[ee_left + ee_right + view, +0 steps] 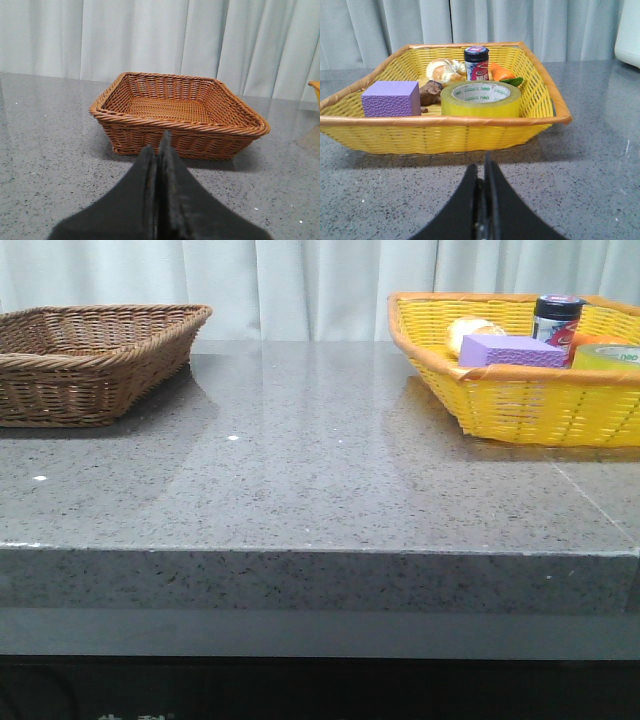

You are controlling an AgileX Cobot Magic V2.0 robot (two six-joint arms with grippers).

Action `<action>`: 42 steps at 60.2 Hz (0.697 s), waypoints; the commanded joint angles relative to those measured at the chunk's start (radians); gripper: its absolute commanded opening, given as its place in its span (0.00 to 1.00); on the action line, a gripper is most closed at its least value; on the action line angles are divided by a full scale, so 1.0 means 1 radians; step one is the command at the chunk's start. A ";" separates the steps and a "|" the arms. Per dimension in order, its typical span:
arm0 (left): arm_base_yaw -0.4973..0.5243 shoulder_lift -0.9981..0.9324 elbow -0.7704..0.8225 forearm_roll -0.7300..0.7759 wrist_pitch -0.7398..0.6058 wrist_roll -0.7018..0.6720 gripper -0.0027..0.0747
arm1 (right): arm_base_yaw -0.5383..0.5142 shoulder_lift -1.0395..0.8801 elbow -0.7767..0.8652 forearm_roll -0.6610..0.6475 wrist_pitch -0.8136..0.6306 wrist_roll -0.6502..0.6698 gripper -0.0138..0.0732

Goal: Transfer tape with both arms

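Neither of my arms shows in the front view; only my wrist cameras catch my grippers. My left gripper (159, 150) hangs low over the grey speckled stone table (300, 460), black fingers clenched together with no gap, nothing between them, pointed at the brown woven wicker basket (180, 117) just ahead. My right gripper (485, 167) sits the same way, fingers pressed shut on nothing, aimed at the near wall of the yellow woven plastic basket with the orange rim (445, 132).

Front view now: brown basket at the upper left of the frame, yellow basket at the upper right, well apart, bare table between them and pale curtains (300, 280) behind.

Inside the yellow basket, the wide roll of translucent yellow packing tape (481, 100) lies flat, white core ring with green print facing up, close behind the near wall, right of centre in the right wrist view. That wall stands between my right fingers and the roll. Left of it sits the purple rectangular block (391, 99), and between them a small brown lumpy object (430, 93) I can't identify. Behind: a pale round bread-like item (445, 71), a dark-capped little jar with a red and white label (476, 63), and an orange carrot-like piece with green leaves (504, 74).

The front view shows only a sliver of the tape at the far right edge; the right wrist view shows it whole. The left wrist view shows the brown basket's inside.
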 commanded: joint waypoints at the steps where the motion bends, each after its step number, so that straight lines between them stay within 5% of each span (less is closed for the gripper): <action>1: -0.004 -0.015 0.005 -0.007 -0.106 -0.008 0.01 | -0.009 -0.024 -0.010 -0.007 -0.096 -0.002 0.08; 23: -0.004 0.009 -0.317 -0.017 0.057 -0.008 0.01 | -0.009 -0.014 -0.294 -0.007 0.074 -0.002 0.08; 42: -0.004 0.291 -0.792 -0.017 0.396 -0.008 0.01 | -0.009 0.217 -0.688 -0.009 0.320 -0.003 0.08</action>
